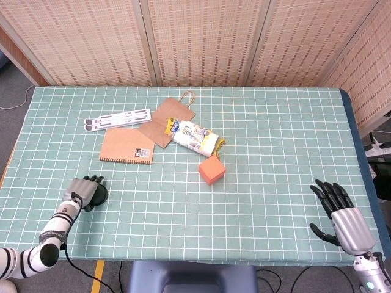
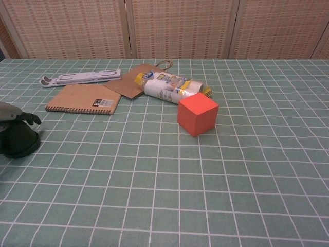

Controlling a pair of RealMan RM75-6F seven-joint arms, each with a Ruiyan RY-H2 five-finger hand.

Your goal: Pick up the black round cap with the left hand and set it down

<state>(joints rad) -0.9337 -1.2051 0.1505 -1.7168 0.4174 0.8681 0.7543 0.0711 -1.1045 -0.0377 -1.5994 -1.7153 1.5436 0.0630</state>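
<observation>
The black round cap is near the table's front left, low over or on the green checked cloth; I cannot tell which. My left hand sits over its top with dark fingers curled around it, gripping it. Much of the cap is hidden under the hand in the head view. My right hand rests far off at the front right corner, fingers spread and holding nothing. It does not show in the chest view.
An orange cube stands mid-table. Behind it lie a snack packet, a brown paper bag, a brown spiral notebook and a white folding stand. The table's front edge is close to the left hand.
</observation>
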